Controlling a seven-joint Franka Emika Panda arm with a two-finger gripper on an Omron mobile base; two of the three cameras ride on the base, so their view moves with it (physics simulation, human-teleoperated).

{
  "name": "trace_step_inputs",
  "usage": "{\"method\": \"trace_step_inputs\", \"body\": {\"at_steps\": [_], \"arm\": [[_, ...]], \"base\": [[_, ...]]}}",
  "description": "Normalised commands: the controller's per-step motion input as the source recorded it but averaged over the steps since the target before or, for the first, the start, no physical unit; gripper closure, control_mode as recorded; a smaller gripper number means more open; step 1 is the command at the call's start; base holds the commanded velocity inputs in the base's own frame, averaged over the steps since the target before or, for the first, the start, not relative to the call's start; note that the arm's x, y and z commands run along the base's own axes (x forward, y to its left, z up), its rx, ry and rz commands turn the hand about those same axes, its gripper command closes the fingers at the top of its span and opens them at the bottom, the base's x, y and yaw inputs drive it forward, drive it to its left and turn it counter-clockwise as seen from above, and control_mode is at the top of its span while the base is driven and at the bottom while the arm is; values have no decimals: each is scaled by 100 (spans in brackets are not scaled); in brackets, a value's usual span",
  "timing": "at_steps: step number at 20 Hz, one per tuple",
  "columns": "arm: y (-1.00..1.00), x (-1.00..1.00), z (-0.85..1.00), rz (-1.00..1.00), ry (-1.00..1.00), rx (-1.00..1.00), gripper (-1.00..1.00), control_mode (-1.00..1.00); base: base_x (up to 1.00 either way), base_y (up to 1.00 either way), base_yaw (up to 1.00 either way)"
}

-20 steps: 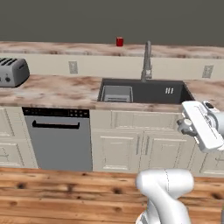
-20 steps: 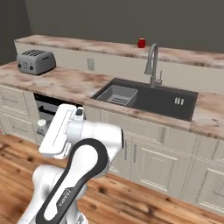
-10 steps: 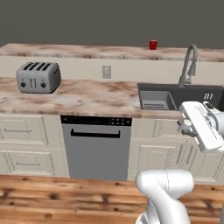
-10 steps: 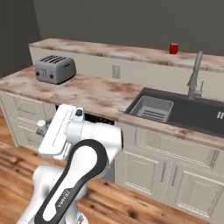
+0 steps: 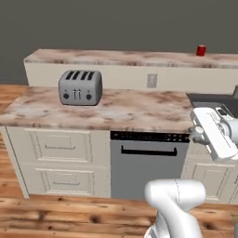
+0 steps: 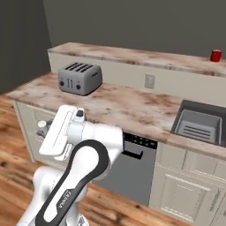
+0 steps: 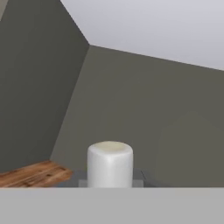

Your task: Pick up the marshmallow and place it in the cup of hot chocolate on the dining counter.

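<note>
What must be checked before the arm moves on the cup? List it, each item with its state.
1. Marshmallow held in the gripper: ok, it sits at the fingertips in the hand view.
2. Gripper shut on it: ok.
3. Cup of hot chocolate upright on the dining counter: ok.
4. Cup within reach: not ok, it stands far off to the right.
5. Toaster clear of the cup: ok.
6. Cup contents: cannot tell.

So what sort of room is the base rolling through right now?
A home kitchen, by the look of it: a toaster on a marbled counter, a dishwasher under it, and a sink to the right.
</note>
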Motion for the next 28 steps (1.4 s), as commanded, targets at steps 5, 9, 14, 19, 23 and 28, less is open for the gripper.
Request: {"method": "trace_step_inputs", "body": {"at_steps": [5, 9, 14, 19, 23, 28], "arm": [[0, 0, 0, 0, 0, 0, 100, 100], [0, 0, 0, 0, 0, 0, 100, 100], [0, 0, 0, 0, 0, 0, 100, 100], [0, 0, 0, 0, 0, 0, 100, 100], [0, 0, 0, 0, 0, 0, 100, 100], [0, 0, 0, 0, 0, 0, 100, 100]], "base": [[63, 100, 0], [67, 100, 0], [66, 100, 0], [58, 100, 0], [56, 100, 0], [55, 100, 0]]}}
